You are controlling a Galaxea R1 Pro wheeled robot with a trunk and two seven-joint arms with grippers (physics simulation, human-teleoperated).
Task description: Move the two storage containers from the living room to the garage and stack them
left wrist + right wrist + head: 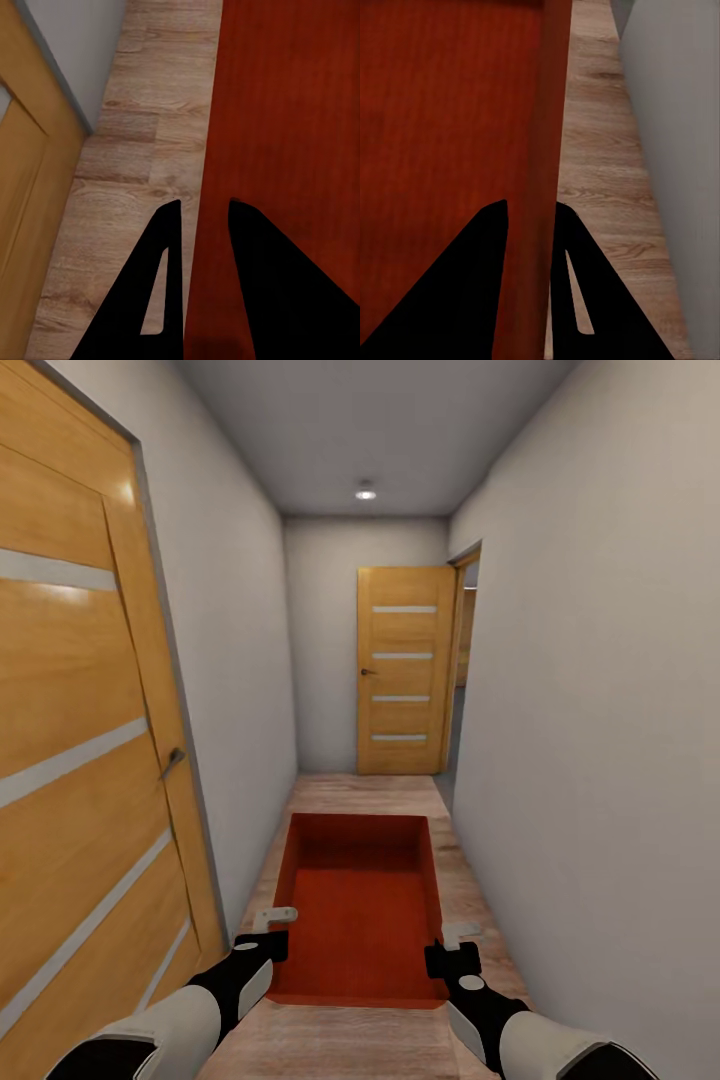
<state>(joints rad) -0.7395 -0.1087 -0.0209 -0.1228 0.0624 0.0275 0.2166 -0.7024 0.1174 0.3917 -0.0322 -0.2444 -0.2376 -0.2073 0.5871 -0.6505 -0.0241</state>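
Both hands gripping container, wood-floored hallway

A narrow corridor runs ahead between plain grey-white walls. Its floor is light wood plank. Close on the left stands a large wooden door with pale horizontal strips and a lever handle. At the far end a second, similar door appears to stand open beside a doorway. A round ceiling light glows overhead.
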